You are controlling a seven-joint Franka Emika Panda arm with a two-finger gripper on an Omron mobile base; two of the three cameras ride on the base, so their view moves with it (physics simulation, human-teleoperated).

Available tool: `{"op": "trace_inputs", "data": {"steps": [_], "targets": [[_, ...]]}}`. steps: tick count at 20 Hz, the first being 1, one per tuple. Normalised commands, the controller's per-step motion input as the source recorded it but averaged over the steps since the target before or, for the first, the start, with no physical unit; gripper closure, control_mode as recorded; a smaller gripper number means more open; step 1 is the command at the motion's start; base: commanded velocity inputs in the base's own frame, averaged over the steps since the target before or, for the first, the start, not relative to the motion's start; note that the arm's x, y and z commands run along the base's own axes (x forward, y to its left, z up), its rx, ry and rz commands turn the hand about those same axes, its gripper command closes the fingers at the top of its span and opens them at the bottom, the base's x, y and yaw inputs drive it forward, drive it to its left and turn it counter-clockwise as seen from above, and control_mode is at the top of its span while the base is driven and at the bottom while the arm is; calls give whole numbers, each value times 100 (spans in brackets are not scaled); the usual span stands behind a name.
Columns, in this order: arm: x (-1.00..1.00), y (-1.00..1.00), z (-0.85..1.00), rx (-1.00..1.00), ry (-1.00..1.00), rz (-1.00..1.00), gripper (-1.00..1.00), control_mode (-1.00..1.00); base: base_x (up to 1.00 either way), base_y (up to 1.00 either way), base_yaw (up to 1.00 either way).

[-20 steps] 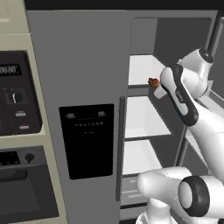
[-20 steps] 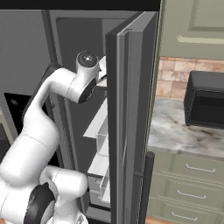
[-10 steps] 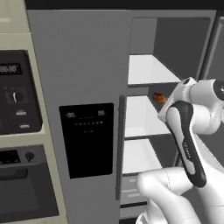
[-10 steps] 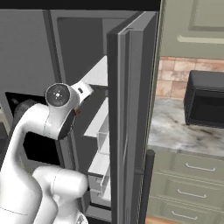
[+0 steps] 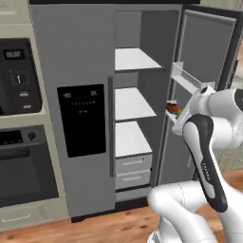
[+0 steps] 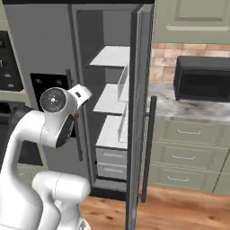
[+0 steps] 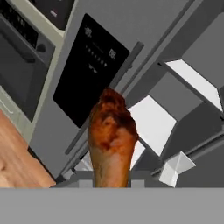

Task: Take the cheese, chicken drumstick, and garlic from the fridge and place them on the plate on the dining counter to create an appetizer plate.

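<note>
chicken drumstick [image 7: 111, 140] before open fridge [image 5: 95, 57] (ovens [image 5: 21, 137] left)

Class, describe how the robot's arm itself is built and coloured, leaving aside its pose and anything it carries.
The arm has smooth, rounded glossy white shells. A dark charcoal band runs along one link, carrying a row of small pale dots. In the right base view a round grey joint cap with a ringed centre sits on a white housing. No loose cables show.

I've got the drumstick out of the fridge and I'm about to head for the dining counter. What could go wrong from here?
1. The gripper holds the chicken drumstick by its lower end, with the thick end sticking out past the fingers; a fast swing could shake it loose.
2. The open fridge door stands right beside the arm, so a wide turn might clip it or its door shelf.
3. The fridge is left open unless someone closes it.
</note>
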Motion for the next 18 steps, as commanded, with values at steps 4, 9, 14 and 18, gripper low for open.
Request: {"op": "trace_inputs", "data": {"steps": [4, 9, 14, 18], "targets": [[0, 0, 0, 0, 0, 0, 100, 100, -100, 16, -64], [0, 0, 0, 0, 0, 0, 100, 100, -100, 22, -61], [0, 0, 0, 0, 0, 0, 100, 100, -100, 17, -62], [0, 0, 0, 0, 0, 0, 100, 100, -34, -18, -58]]}}
